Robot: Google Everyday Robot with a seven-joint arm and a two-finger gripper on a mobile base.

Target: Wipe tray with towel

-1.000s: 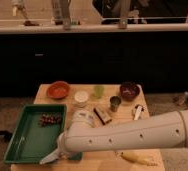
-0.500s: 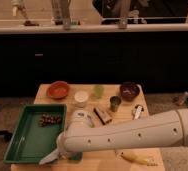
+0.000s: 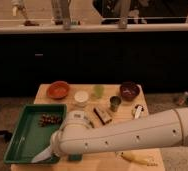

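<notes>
Most tray [image 3: 24, 137] floor open; gripper fingers [image 3: 41, 156] pressed together, well above near-right rim corner.

No readable text, seemingly no labels

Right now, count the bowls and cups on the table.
5. Orange bowl back left; white bowl beside it; green cup centre back; dark bowl back right; metal cup nearer. The arm may hide more. The gripper sits over the tray's near right corner.
</notes>
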